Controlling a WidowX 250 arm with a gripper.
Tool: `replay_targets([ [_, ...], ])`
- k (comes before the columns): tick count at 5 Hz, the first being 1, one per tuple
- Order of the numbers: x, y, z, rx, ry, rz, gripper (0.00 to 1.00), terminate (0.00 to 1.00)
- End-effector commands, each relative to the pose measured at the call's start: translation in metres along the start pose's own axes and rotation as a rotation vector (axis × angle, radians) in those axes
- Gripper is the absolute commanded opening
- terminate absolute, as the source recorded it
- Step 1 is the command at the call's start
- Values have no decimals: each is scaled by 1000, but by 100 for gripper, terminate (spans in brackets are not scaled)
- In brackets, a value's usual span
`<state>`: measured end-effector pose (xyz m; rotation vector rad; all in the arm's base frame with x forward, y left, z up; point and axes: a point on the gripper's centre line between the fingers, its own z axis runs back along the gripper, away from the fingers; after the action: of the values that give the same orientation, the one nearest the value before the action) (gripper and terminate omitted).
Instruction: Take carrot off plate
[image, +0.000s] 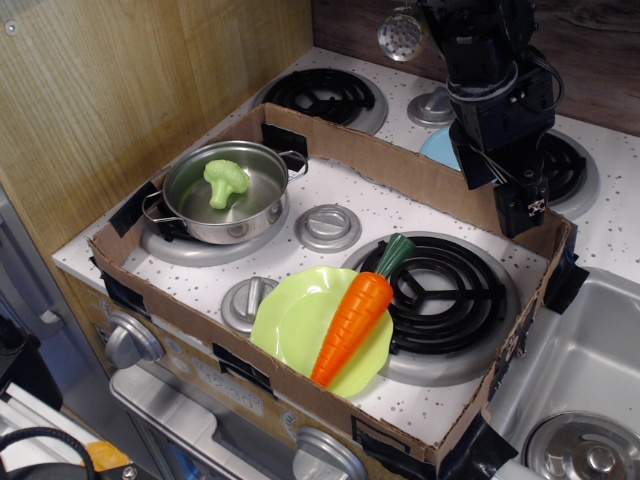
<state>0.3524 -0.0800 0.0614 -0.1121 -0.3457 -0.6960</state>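
The orange carrot (352, 325) with a dark green stem cap lies diagonally on the lime-green plate (285, 320) at the front of the toy stove. Its stem end points back and right, over the edge of the front right burner (440, 295). My black gripper (500, 195) hangs at the back right, above the cardboard wall and well away from the carrot. Its fingers stand apart with nothing between them.
A cardboard frame (400, 165) walls in the stove top. A steel pot (225, 195) holding a light-green broccoli (226, 181) sits on the front left burner. A light blue bowl (440, 150) is partly hidden behind my gripper. A sink (580, 370) lies at the right.
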Motion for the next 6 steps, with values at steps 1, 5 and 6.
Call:
replay_targets([
  [1,0,0,0,0,0,0,100,0],
  [5,-5,12,35,112,-68,442,100,0],
  [6,-10,14,44,147,-119,544,100,0],
])
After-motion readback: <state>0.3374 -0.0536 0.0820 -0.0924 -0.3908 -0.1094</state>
